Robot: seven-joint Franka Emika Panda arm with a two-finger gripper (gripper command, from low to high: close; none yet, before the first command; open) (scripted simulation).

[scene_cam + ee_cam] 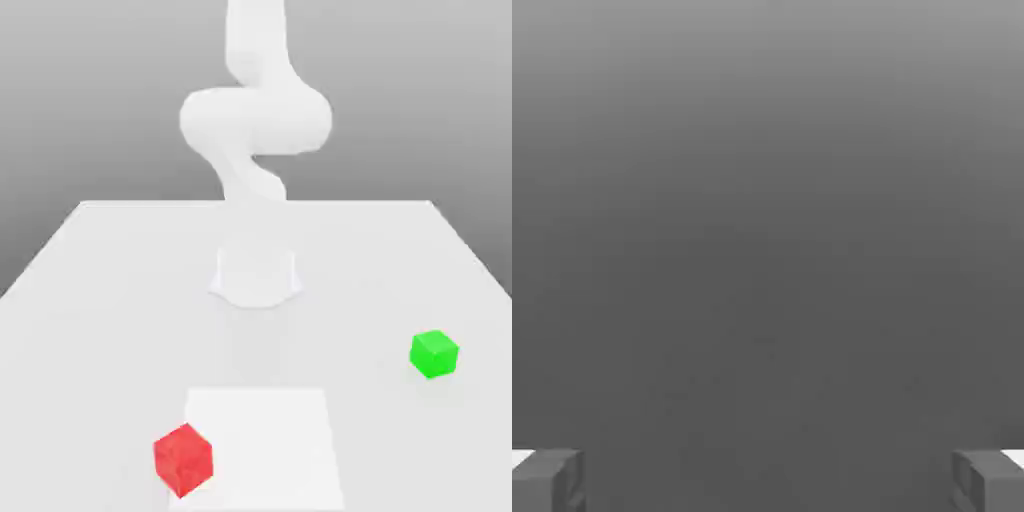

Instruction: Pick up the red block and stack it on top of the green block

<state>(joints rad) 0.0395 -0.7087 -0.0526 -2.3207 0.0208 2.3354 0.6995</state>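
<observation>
A red block (183,459) rests on the white table (100,300) near its front edge, towards the exterior view's left. A green block (434,354) stands apart from it, further back and towards the exterior view's right. In the hand view, my gripper (768,482) is open: its two grey fingertips (547,480) stand far apart with nothing between them, against a plain grey background. The white arm (255,120) rises from its base and leaves the exterior view at the top.
The arm's round base (256,275) sits mid-table, behind both blocks. A brighter white square patch (265,445) lies flat on the table just beside the red block.
</observation>
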